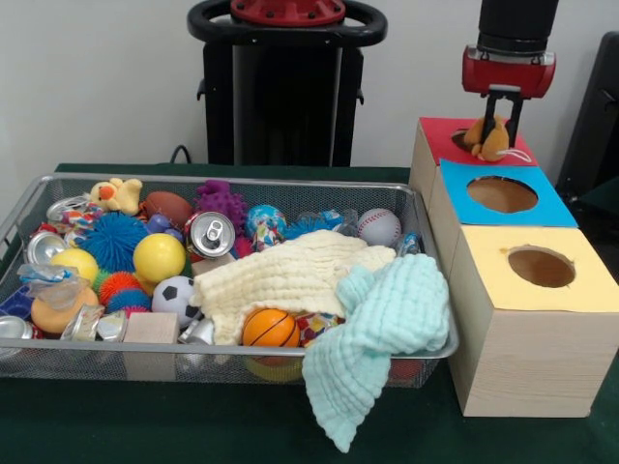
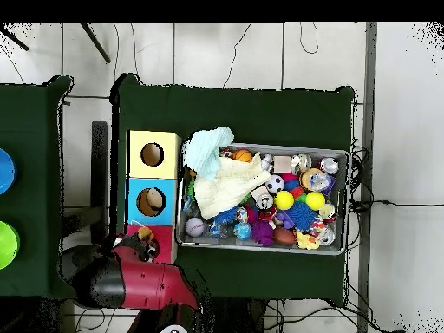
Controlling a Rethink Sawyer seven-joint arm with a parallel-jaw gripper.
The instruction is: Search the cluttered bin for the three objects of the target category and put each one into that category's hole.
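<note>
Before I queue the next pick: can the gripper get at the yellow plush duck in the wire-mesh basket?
Probably not yet. The gripper is shut on a tan-orange plush toy over the red-topped box's hole. The yellow plush duck lies uncovered in the wire-mesh basket's corner.

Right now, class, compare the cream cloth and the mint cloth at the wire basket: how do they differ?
The cream cloth lies wholly inside the wire basket; the mint cloth spills over its front rim and hangs down outside.
The cream cloth is pale yellow-white; the mint cloth is light blue-green.
The cream cloth covers toys in the middle; the mint cloth sits at the end nearest the boxes.
Both are crumpled and crinkly.
</note>
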